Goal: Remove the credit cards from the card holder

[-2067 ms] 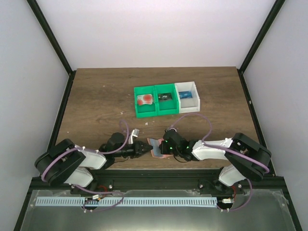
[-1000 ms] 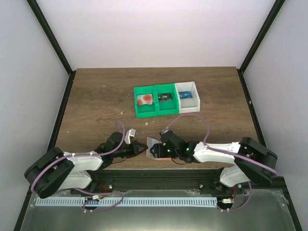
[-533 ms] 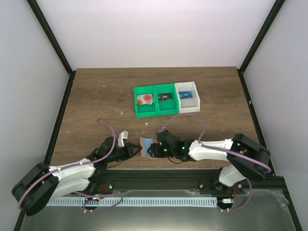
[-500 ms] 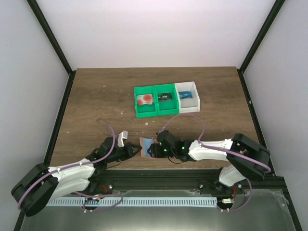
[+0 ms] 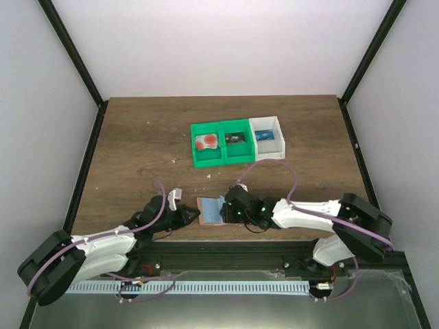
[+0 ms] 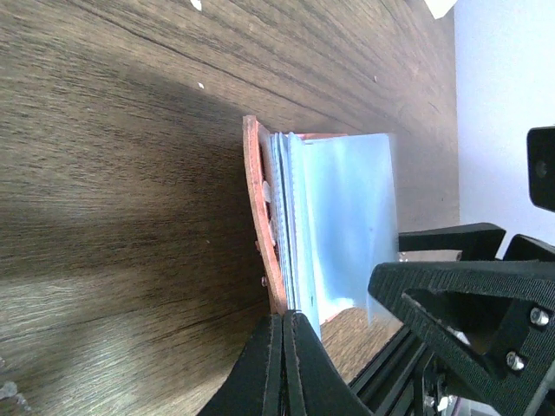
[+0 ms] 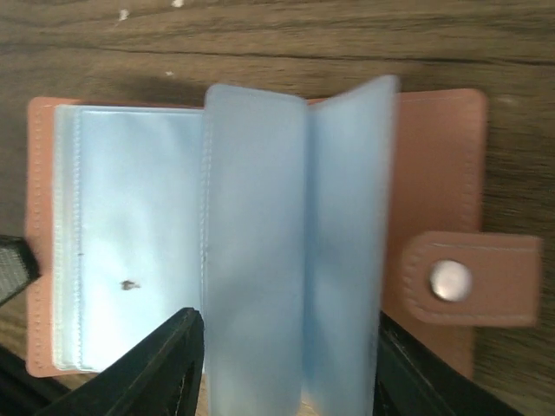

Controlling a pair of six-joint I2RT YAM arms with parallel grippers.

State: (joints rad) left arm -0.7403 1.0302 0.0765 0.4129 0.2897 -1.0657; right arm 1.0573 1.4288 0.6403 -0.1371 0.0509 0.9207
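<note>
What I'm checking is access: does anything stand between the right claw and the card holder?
Nothing visible does. The right claw sits directly over the open card holder, its fingers either side of a raised blue pocket leaf.

— What else is on your feed?
— I see a dark brown wooden table (image 5: 137,137). Toward its far side sits a green plastic two-compartment bin (image 5: 209,163), with a white plastic bin (image 5: 269,155) touching its right end.
— Anything loose?
— I make out small white specks (image 5: 208,176) on the wood, near the green bin.
</note>
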